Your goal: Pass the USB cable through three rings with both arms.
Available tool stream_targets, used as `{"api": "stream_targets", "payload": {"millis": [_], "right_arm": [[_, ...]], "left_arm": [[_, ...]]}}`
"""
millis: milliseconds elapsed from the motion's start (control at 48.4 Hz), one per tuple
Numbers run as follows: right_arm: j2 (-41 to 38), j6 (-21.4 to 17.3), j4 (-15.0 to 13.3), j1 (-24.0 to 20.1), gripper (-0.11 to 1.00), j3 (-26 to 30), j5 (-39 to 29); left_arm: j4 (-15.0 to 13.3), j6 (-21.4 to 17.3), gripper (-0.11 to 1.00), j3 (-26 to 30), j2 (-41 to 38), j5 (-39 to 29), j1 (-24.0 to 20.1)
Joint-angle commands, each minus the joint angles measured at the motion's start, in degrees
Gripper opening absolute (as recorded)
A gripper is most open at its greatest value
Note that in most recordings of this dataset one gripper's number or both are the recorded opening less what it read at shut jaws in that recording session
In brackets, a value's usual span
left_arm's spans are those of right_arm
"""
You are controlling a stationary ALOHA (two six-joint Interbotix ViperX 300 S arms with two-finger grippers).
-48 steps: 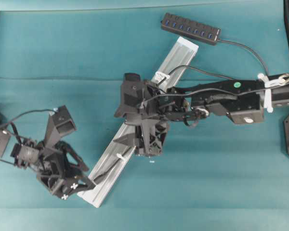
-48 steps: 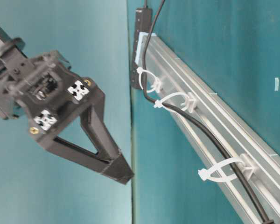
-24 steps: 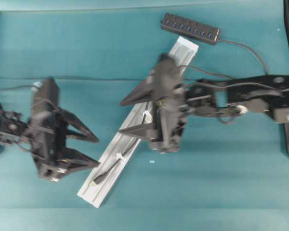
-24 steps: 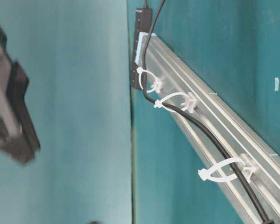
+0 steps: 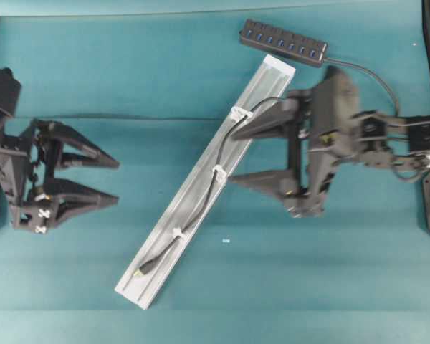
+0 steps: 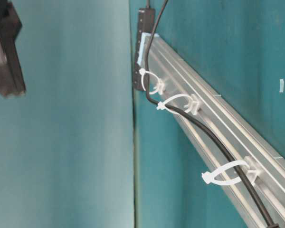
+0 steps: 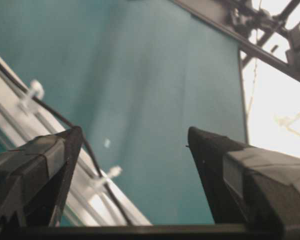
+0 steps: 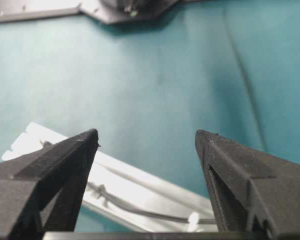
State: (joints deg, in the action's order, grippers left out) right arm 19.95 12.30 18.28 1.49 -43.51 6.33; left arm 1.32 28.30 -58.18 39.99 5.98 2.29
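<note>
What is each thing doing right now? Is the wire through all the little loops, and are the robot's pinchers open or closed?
USB cable: lying along the rail, threaded through all three rings, plug end free, held by nothing.
three rings: on the rail, each looped around the cable.
rail: flat on the table, slanted.
hub: on the table past the rail's top end.
left tool: open, empty, clear of the rail.
right tool: open, empty, beside the rail.

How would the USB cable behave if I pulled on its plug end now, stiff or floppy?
Probably floppy: the USB cable bends in soft curves between the three rings and sags along the aluminium rail. It looks thin and light, so a tug on the plug would likely slide it back through the loops. The rail may shift too; nothing visibly clamps it down.
</note>
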Motion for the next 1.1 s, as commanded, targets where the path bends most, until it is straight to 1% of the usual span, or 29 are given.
{"api": "stream_targets", "payload": {"millis": [0, 83, 165, 331, 455, 538, 600, 662, 786, 889, 1075], "right_arm": [[2.81, -0.62, 0.09, 0.09, 0.85, -1.14, 2.20], [5.54, -0.62, 0.09, 0.35, 0.85, -2.90, 3.52], [8.17, -0.70, 0.09, 0.35, 0.85, -4.57, 4.04], [14.59, -1.14, 0.18, 0.35, 0.85, -8.09, 4.04], [21.27, -2.72, 0.09, 0.88, 0.85, -10.81, 3.78], [25.40, -3.69, 0.09, 2.64, 0.85, -12.66, 2.99], [28.48, -4.13, 0.09, 4.13, 0.85, -14.15, 1.32], [30.85, -4.48, 0.09, 4.48, 0.85, -15.29, -1.32], [33.13, -4.66, 0.09, 4.57, 0.85, -16.35, -8.26], [33.84, -4.57, 0.09, 4.57, 0.85, -16.44, -12.39], [36.12, -4.57, 0.09, 5.19, 0.85, -17.58, -13.36]], "left_arm": [[0.26, -2.55, 0.93, 0.88, 0.70, 0.53, -0.62], [0.26, -6.33, 0.93, 0.88, 1.49, 0.53, -1.05], [0.26, -9.05, 0.93, 0.79, 2.90, 0.53, -1.41], [0.26, -12.04, 0.93, 0.35, 7.73, 0.09, -2.29], [0.26, -12.39, 0.93, 0.09, 11.51, -2.02, -2.81], [0.26, -13.10, 0.93, 0.09, 13.89, -4.92, -3.08], [0.26, -13.97, 0.93, 0.18, 15.21, -6.86, -3.16], [0.26, -14.94, 0.93, 0.26, 16.44, -8.09, -3.16], [0.26, -16.44, 0.93, 0.26, 17.84, -8.09, -3.34], [0.26, -16.52, 0.93, 0.00, 18.63, -7.29, -3.87], [0.26, -16.79, 0.92, -0.26, 19.86, -7.21, -4.83]]}}
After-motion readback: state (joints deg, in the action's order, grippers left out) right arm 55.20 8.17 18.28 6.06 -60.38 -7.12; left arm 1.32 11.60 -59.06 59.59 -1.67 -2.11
